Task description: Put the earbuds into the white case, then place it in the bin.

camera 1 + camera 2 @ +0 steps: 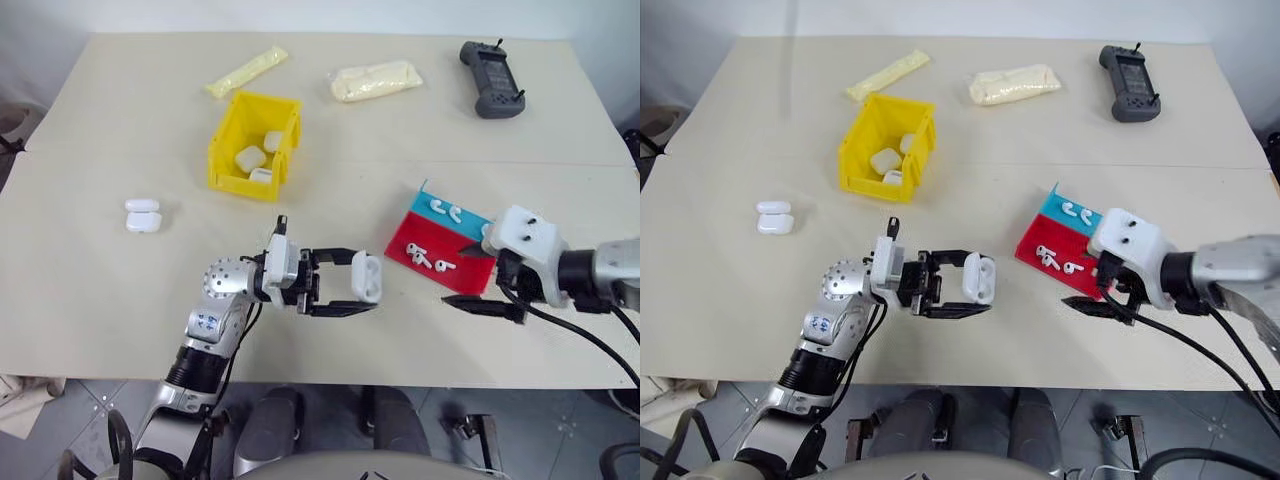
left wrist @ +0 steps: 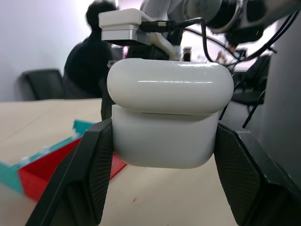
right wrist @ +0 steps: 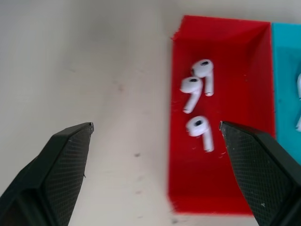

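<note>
- Overhead, from the left eye: left gripper [image 1: 343, 283] pinching the white case [image 1: 367, 277] clear of the table [image 1: 90, 290], just below centre; lid is open, the two earbud wells showing. Right gripper [image 1: 478, 277] spread wide at 3 o'clock from the case, fingertips straddling the near edge of the red and blue tray [image 1: 410, 228]. Yellow bin [image 1: 228, 130] at 11 o'clock from the held case, well apart, several cases already inside. One spare case [image 1: 141, 215] at 9 o'clock. Pale pouches [image 1: 375, 81] and a dark handheld controller [image 1: 491, 78] along the far edge.
- Likewise from the right eye: same layout, earbuds [image 1: 1052, 258] loose in the red half of the tray, more in the blue half.
- From the left wrist: case clamped between both black fingers [image 2: 82, 176] on its lower body, lid uppermost and free of the pads. A person [image 2: 89, 52] seated in the background.
- From the right wrist: jaws fully apart, three earbuds [image 3: 200, 101] lying close together on the red floor between them.
- Risks, as judgement: buds tiny, glossy and bunched, so closing may catch two or flick one out; a fingertip striking the tray wall may shove the tray; a lid falling shut would block insertion; a smooth case might twist in the pinch.
</note>
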Controlling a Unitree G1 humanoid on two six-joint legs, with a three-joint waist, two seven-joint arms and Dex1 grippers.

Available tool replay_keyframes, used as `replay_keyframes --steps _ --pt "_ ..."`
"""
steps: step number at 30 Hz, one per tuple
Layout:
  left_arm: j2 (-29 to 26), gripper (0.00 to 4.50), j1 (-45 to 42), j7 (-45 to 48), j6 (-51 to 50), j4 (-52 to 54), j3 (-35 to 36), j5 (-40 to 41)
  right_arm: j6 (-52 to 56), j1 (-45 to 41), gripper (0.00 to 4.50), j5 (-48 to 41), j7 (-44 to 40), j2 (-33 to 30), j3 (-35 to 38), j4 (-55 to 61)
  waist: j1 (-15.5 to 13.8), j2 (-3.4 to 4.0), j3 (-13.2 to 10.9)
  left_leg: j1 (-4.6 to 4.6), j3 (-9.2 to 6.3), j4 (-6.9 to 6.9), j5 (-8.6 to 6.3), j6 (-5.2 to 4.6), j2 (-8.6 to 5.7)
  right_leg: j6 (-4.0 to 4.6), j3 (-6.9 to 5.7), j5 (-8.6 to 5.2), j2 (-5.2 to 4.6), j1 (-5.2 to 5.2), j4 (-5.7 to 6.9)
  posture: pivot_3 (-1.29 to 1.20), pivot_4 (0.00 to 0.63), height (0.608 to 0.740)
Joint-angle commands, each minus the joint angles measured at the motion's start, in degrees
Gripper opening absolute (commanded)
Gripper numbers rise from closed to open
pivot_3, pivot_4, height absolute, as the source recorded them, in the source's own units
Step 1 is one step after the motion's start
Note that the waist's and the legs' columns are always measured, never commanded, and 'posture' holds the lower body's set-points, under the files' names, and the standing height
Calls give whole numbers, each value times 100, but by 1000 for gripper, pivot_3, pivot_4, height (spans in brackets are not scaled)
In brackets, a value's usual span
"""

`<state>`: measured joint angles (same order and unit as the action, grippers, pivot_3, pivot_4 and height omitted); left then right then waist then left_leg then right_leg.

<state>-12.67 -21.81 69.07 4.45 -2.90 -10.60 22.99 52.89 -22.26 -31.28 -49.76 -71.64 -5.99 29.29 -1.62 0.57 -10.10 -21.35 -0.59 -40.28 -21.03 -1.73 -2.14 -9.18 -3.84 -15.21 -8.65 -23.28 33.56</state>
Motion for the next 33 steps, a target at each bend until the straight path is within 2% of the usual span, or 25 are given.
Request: replay_keyframes --steps 1,4,8,12,16,17,18,33 --pt "16 2791 36 -139 160 163 -87 -119 10 -692 4500 718 -157 203 -764 -379 14 0 0 -3 1 4 0 0 0 0 0 0 0 -4 1 0 150 740" --pt "45 2791 79 -190 175 207 -125 -95 -150 -1278 4500 1299 -435 385 -1410 -722 31 0 0 -3 12 8 0 2 0 0 0 0 4 -14 5 0 150 740" --pt "36 2791 131 -297 169 274 -168 -116 -369 -1647 4500 1856 -750 521 -1852 -1075 24 0 0 -4 16 7 1 3 0 0 1 0 6 -19 12 0 150 740" --pt "6 2791 182 -366 136 339 -187 -98 -541 -1798 3552 2196 -952 712 -2007 -1280 28 0 0 -4 19 7 1 3 0 -1 3 0 5 -19 12 0 150 740" --pt "-37 2791 228 -385 123 386 -221 -107 -730 -1848 2262 2513 -1166 815 -2116 -1366 26 0 0 -4 21 7 1 4 0 0 3 0 6 -21 12 0 150 740" --pt "-42 2791 237 -388 127 391 -227 -107 -804 -1864 1719 2622 -1316 773 -2200 -1370 25 0 0 -4 21 7 1 4 0 -1 3 0 6 -21 12 0 150 740" --pt "-41 2791 243 -392 128 392 -233 -105 -876 -1872 1559 2715 -1386 770 -2242 -1394 28 0 0 -4 21 7 1 4 0 -1 2 0 6 -21 12 0 150 740" --pt "-47 2791 227 -431 154 327 -218 -87 -1367 -1872 1559 3504 -1873 1173 -2255 -1648 28 0 0 -3 22 6 1 5 -4 -1 3 0 6 -21 13 0 150 740"
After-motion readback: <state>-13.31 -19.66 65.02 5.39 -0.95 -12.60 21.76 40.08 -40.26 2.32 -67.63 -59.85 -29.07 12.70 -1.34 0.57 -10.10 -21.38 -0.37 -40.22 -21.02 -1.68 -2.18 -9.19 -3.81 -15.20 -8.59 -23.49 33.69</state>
